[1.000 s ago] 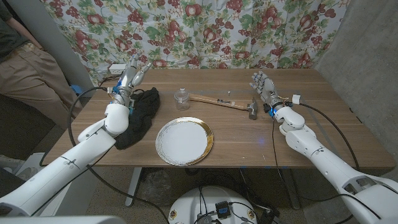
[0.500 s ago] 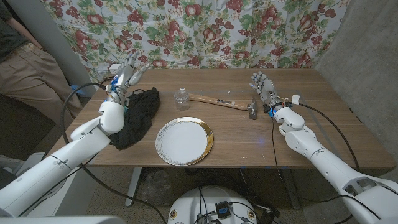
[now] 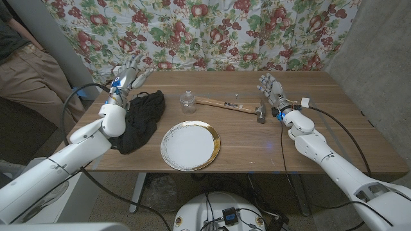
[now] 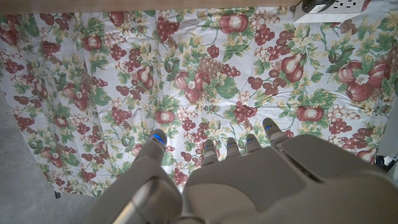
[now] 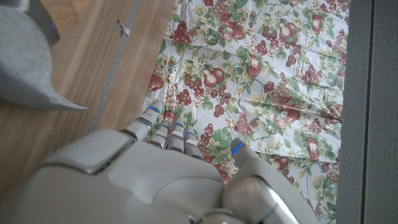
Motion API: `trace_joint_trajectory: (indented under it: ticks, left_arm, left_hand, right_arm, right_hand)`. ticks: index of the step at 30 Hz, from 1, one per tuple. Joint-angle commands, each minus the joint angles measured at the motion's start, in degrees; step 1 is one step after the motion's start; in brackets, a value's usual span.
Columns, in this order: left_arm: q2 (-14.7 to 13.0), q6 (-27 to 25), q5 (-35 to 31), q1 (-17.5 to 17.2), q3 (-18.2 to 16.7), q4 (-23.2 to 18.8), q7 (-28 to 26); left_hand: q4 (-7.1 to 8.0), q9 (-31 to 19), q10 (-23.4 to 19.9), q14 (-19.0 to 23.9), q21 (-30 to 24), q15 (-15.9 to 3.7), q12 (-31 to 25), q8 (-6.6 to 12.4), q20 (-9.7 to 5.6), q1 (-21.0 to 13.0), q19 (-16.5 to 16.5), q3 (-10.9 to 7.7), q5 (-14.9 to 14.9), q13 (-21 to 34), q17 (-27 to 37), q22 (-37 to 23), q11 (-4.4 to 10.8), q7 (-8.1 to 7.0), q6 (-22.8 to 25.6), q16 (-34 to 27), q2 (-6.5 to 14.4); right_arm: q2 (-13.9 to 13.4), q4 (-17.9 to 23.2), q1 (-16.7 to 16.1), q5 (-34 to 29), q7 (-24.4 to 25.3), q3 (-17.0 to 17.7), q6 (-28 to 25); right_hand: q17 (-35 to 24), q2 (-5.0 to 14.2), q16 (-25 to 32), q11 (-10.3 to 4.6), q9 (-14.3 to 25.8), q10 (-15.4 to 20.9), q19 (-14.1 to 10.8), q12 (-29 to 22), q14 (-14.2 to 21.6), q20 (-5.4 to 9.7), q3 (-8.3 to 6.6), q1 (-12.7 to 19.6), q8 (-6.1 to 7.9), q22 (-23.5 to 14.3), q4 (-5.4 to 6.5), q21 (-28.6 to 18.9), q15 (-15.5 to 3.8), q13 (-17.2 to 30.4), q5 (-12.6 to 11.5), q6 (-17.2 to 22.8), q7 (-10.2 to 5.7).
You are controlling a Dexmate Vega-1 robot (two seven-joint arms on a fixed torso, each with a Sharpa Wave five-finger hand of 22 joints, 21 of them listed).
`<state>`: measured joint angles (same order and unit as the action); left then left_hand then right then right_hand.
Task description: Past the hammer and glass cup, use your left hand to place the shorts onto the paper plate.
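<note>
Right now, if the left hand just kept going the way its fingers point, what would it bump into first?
Probably the floral curtain: the left hand points past the table's far edge at it, nothing visibly between, though depth is unclear.

One shorts (image 3: 142,119), one paper plate (image 3: 190,145), one hammer (image 3: 231,107), one glass cup (image 3: 187,101).

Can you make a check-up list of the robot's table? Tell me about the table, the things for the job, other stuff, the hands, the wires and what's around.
Surface: brown wooden table, no spills seen.
Job's things: black crumpled shorts lie left of the gold-rimmed white paper plate, not on it; small clear glass cup and wooden-handled hammer sit behind the plate.
Clutter: nothing seen.
Hands: left hand raised beside the shorts, fingers spread, holding nothing; right hand open near the hammer's head.
Cables: black cable loops off the left arm.
Surroundings: fruit-print floral curtain; a person standing at far left.
</note>
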<state>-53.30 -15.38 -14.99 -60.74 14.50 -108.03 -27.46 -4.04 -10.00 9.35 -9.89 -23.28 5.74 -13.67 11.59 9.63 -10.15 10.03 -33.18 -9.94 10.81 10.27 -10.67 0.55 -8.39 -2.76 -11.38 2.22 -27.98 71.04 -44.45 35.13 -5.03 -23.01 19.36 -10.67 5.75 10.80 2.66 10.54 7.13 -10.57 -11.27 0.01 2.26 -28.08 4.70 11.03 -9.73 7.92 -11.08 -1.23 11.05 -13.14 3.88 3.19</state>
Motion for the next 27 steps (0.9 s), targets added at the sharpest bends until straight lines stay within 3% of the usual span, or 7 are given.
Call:
trace_joint_trajectory:
  ticks: [1,2,5,27]
  left_arm:
    - [-2.98,-5.23,-2.46,1.00,1.98,-1.08,3.15]
    - [-3.63,-6.72,-4.91,1.38,3.12,-1.43,2.80]
    - [-3.07,-6.36,-4.15,1.48,3.17,-1.07,2.70]
    - [-2.60,-9.31,-3.52,3.40,5.98,2.04,3.75]
  left_hand:
    - [-0.48,-0.21,0.17,-3.25,0.14,-0.08,0.38,-0.30,0.18,0.06,6.20,0.21,0.18,0.06,0.23,-0.14,0.17,-0.51,-0.04,0.07,-1.10]
    - [-0.63,-0.22,0.22,-2.98,0.02,-0.08,0.45,-0.43,-0.34,0.08,5.67,0.33,0.20,0.07,0.24,-0.15,0.16,-0.47,-0.21,-0.02,-1.27]
    - [-0.78,-0.22,0.41,-2.93,0.10,-0.07,0.58,-0.74,-0.57,0.09,5.64,0.45,0.21,0.07,0.24,-0.15,0.25,-0.93,-0.86,0.00,-1.42]
    - [-1.37,-0.23,1.41,-3.05,0.51,-0.07,1.20,-1.21,0.61,0.83,5.34,1.60,0.22,0.11,0.34,-0.20,0.80,-1.67,-2.33,0.16,-2.81]
  right_arm:
    - [0.10,-0.44,0.34,0.01,-0.22,-0.10,-0.11]
    - [0.07,-0.50,0.41,-0.14,-0.22,-0.18,-0.11]
    - [0.09,-0.64,0.59,-0.25,-0.28,-0.28,-0.19]
    - [0.20,-1.01,1.43,-1.01,-0.26,-0.74,-0.26]
  right_hand:
    - [-0.17,2.64,0.25,-0.13,0.18,0.15,-0.52,-0.17,0.29,1.82,-0.32,0.27,0.12,-0.17,-0.15,-0.20,-0.31,0.11,0.03,0.66,-0.02]
    - [-0.18,2.66,0.25,-0.09,0.18,0.16,-0.52,-0.17,0.31,1.80,-0.33,0.27,0.12,-0.17,-0.14,-0.20,-0.26,0.11,0.03,0.67,0.05]
    - [-0.12,2.75,0.23,-0.09,0.18,0.15,-0.51,-0.17,0.31,1.82,-0.42,0.44,0.11,-0.17,-0.29,-0.20,-0.29,0.11,0.01,0.65,-0.01]
    - [-0.16,2.82,0.28,-0.09,0.18,0.11,-0.49,-0.14,0.29,1.83,-0.34,0.63,0.10,-0.17,-0.54,-0.19,-0.26,0.11,0.11,0.66,0.00]
